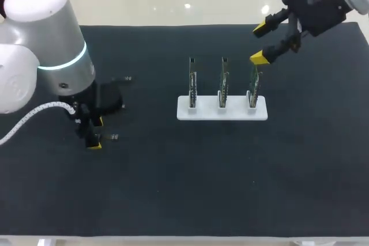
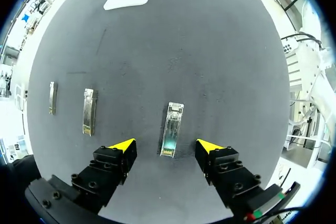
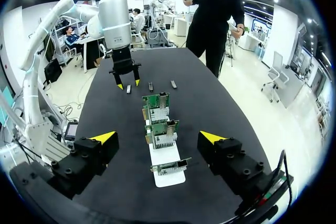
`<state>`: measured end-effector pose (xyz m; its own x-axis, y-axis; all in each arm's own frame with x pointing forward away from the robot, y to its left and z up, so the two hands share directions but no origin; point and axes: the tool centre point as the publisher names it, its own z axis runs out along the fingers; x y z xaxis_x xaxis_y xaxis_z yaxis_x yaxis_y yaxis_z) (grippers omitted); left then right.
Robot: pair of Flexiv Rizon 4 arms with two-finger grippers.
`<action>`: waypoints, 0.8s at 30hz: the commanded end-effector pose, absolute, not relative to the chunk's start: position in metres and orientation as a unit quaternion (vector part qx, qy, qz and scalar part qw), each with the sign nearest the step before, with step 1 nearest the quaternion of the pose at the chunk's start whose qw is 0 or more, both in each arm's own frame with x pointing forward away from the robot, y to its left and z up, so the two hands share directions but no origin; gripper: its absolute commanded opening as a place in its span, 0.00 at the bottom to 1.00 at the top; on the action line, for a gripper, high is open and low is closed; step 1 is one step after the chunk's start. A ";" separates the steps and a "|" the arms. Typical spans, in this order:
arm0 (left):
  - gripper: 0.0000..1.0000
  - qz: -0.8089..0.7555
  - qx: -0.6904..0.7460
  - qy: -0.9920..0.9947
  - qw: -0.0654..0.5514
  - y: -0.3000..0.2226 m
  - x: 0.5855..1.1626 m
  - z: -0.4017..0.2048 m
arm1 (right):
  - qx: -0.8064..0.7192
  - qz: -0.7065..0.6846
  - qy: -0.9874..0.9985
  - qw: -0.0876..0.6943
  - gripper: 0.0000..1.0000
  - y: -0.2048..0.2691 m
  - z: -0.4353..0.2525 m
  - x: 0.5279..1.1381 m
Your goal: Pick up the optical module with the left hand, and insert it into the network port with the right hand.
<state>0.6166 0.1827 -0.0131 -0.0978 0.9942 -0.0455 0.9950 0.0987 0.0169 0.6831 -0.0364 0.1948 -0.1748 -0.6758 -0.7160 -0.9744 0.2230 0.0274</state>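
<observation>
The module (image 2: 172, 129) lies flat on the mat (image 2: 220, 66), lengthwise between the fingers of the left gripper (image 2: 166, 145), which hangs just over its near end. Those jaws stand wide apart and neither tip touches the module, so nothing is held. Two spare modules (image 2: 89, 111) lie side by side at about ten o'clock from the gripper, well apart from it.

On the table as the head view shows it, this gripper sits at nine o'clock. Just past the centre, toward one o'clock, a white stand (image 1: 222, 112) holds three boards (image 1: 223, 82) upright in a row. The right gripper (image 1: 259, 42) hovers at two o'clock, above the rightmost board, with jaws open and empty.

The step in hand looks like the pick-up, not yet made. The next move probably calls for the left gripper to drop a little, staying centred, and close squarely on the module's long sides before lifting.
</observation>
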 end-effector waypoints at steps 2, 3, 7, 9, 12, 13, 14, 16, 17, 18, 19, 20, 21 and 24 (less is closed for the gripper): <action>1.00 -0.011 0.670 0.742 0.019 0.177 0.616 -0.015 | -0.570 0.253 0.723 0.296 1.00 -0.036 0.194 0.684; 1.00 -0.012 0.670 0.742 0.019 0.176 0.616 -0.015 | -0.570 0.253 0.723 0.296 1.00 -0.036 0.194 0.684; 0.54 -0.010 0.671 0.741 0.019 0.175 0.617 -0.019 | -0.570 0.253 0.723 0.296 1.00 -0.036 0.194 0.684; 0.55 -0.009 0.672 0.740 0.021 0.176 0.617 -0.021 | -0.570 0.253 0.723 0.296 1.00 -0.036 0.194 0.684; 0.33 -0.006 0.672 0.740 0.020 0.176 0.617 -0.023 | -0.570 0.253 0.723 0.296 1.00 -0.036 0.194 0.684; 0.29 -0.006 0.673 0.740 0.020 0.176 0.617 -0.024 | -0.570 0.253 0.723 0.296 1.00 -0.036 0.194 0.684; 0.31 -0.005 0.673 0.739 0.020 0.176 0.617 -0.025 | -0.570 0.253 0.723 0.296 1.00 -0.036 0.194 0.684; 0.12 -0.003 0.675 0.738 0.019 0.177 0.616 -0.027 | -0.570 0.253 0.723 0.296 1.00 -0.036 0.194 0.684; 0.00 -0.003 0.675 0.737 0.019 0.177 0.616 -0.028 | -0.570 0.253 0.723 0.296 1.00 -0.036 0.194 0.684; 0.00 -0.002 0.675 0.737 0.019 0.177 0.616 -0.028 | -0.570 0.253 0.723 0.296 1.00 -0.036 0.194 0.684; 0.00 -0.001 0.675 0.737 0.019 0.177 0.615 -0.029 | -0.570 0.253 0.723 0.296 1.00 -0.036 0.194 0.684; 0.00 -0.001 0.675 0.737 0.019 0.177 0.615 -0.029 | -0.570 0.253 0.723 0.296 1.00 -0.036 0.194 0.684; 0.00 -0.001 0.675 0.737 0.019 0.177 0.615 -0.029 | -0.570 0.253 0.723 0.296 1.00 -0.036 0.194 0.684; 0.00 -0.003 0.675 0.738 0.019 0.179 0.615 -0.028 | -0.570 0.253 0.723 0.296 1.00 -0.036 0.194 0.684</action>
<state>0.6159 0.1770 -0.0197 -0.0889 0.9956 -0.0303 0.9957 0.0896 0.0234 0.6831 -0.0363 0.1948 -0.1748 -0.6759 -0.7160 -0.9744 0.2230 0.0274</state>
